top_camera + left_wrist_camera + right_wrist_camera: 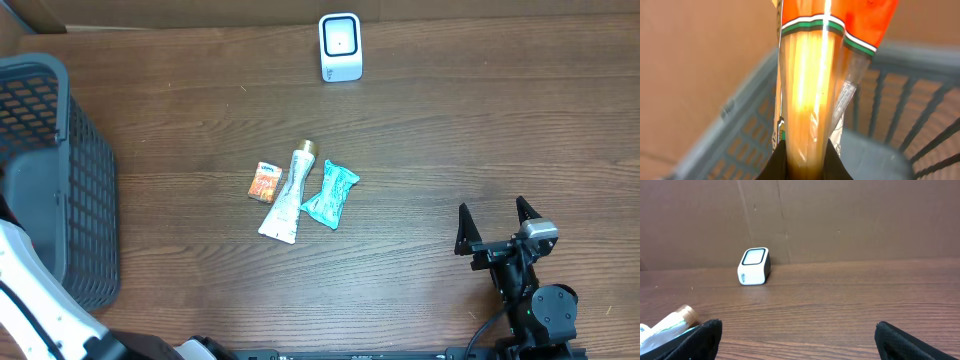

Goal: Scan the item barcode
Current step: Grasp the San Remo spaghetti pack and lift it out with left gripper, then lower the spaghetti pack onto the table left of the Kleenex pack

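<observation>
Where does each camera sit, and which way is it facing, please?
Overhead: above the table, looking straight down on scanner, basket and tube; the open right gripper shows.
Left wrist: looks along the shut left gripper at the long orange packet it holds, basket behind.
Right wrist: low, facing the scanner; open fingertips show.
Shared: overhead and right wrist both see scanner and tube.

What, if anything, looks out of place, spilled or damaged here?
Nothing stands out. The tube, orange packet and teal packet lie intact mid-table; the scanner stands upright. The left gripper has its jaws shut on a pasta pack by the basket.
</observation>
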Controlling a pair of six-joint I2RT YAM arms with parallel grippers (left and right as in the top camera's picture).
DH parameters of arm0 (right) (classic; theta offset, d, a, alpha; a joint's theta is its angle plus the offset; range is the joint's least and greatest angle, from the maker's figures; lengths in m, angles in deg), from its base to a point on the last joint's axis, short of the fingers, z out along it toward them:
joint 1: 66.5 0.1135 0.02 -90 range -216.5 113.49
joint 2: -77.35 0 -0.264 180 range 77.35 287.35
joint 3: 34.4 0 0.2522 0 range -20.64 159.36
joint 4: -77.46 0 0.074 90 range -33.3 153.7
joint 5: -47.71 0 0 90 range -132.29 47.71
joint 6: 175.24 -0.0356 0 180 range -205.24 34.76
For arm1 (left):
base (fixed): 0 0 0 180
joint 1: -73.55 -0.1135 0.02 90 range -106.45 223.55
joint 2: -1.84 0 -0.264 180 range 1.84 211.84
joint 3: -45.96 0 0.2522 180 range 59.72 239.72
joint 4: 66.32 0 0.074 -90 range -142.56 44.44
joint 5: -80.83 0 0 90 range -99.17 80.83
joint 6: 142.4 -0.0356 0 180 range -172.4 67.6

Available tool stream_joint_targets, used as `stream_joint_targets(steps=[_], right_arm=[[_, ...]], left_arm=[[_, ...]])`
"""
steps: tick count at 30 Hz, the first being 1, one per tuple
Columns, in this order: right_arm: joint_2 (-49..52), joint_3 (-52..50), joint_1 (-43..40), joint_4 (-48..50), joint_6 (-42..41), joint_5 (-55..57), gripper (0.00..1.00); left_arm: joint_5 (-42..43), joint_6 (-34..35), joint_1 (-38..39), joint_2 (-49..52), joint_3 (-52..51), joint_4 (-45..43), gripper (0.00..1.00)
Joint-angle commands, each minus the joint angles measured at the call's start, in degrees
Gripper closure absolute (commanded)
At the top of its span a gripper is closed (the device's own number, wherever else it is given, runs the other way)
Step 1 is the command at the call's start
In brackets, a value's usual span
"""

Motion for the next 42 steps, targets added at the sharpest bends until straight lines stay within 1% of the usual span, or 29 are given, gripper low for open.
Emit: stream_joint_targets(steps=[1,3,5,8,11,14,17,19,22,25,31,35,39,42], right_arm=[[-0.57,-0.61,-0.11,0.17,-0.39,0.42,0.00],[-0.57,-0.61,-0.11,0.17,-0.42,0.42,0.00],[-0.57,-0.61,-0.11,0.17,-0.42,0.42,0.00],[-0.57,-0.61,-0.11,0.17,-0.42,0.42,0.00],[-0.57,-0.61,-0.11,0.20,-0.42,0.42,0.00],[-0.57,-0.61,-0.11,0.17,-0.42,0.42,0.00],[-0.57,-0.61,-0.13,0.17,-0.42,0.42,0.00],[-0.57,-0.61,-0.11,0.17,-0.42,0.42,0.00],[-0.57,-0.61,-0.11,0.17,-0.42,0.42,0.00],[-0.57,-0.61,-0.11,0.17,-0.39,0.42,0.00],[-0.57,-0.61,-0.11,0.17,-0.42,0.42,0.00],[-0.57,-0.61,-0.11,0.17,-0.42,0.42,0.00],[-0.57,-0.61,-0.11,0.17,-0.42,0.42,0.00],[-0.57,-0.61,-0.11,0.17,-0.42,0.42,0.00]], left_arm=[[1.73,0.83,3.76,-7.23,10.51,0.55,0.96],[1.73,0.87,5.99,-8.72,14.23,4.17,0.96],[1.73,3.15,8.87,-10.25,17.64,8.79,0.96],[1.77,9.31,14.14,-12.87,19.89,14.75,0.96],[1.77,19.23,21.46,-15.13,19.89,20.81,0.96],[1.75,23.85,29.46,-15.45,19.87,28.50,0.96],[1.53,24.65,37.48,-13.97,19.58,36.00,0.96],[-0.28,24.65,42.23,-11.96,19.37,40.59,0.96],[-6.47,24.92,47.58,-7.65,19.26,46.82,0.96],[-12.33,27.98,50.45,-2.36,19.15,51.06,0.96],[-12.98,29.75,51.28,6.56,17.79,50.34,0.96],[-16.00,30.99,51.28,11.47,14.12,47.36,0.96],[-16.09,33.33,51.28,14.73,6.82,40.26,0.96],[-12.74,33.62,51.39,16.02,0.02,32.20,0.96]])
